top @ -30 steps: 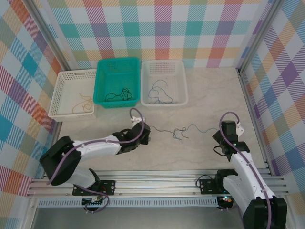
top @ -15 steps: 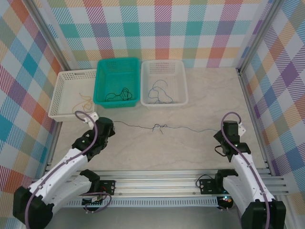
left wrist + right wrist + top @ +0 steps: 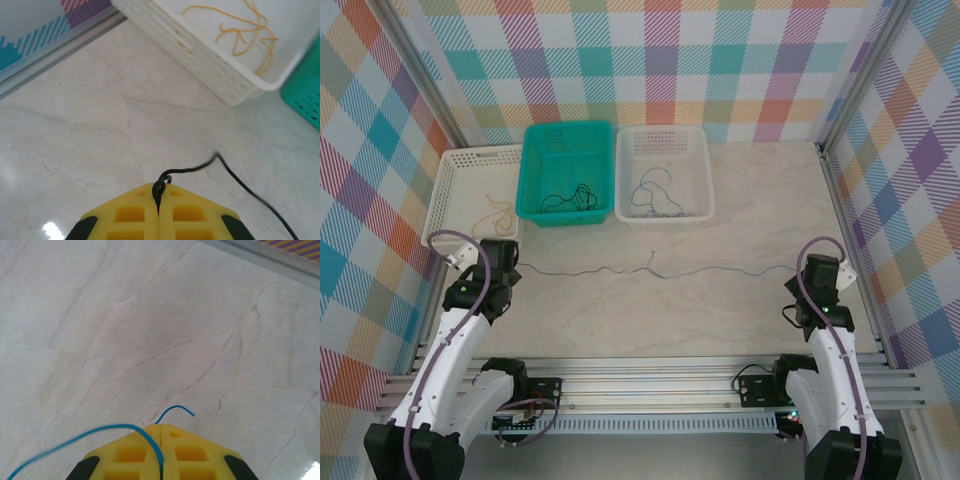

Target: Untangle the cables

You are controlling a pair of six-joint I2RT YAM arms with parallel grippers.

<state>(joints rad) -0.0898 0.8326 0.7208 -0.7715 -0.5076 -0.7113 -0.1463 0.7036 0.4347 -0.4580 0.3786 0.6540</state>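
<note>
Pinching the thin black wire (image 3: 192, 169) in my closed left pincer (image 3: 158, 187) and the thin blue wire (image 3: 107, 427) in my closed right pincer (image 3: 161, 429), I see them stretched crosswise over the pale marbled tabletop (image 3: 720, 310), meeting at a small snag (image 3: 653, 266) midway between.

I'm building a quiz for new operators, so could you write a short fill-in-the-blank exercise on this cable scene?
The left gripper is shut on a ____ cable.
The right gripper is shut on a ____ strand.
The wires in the leftmost basket are ____.
Missing words: black, blue, yellow.
</note>
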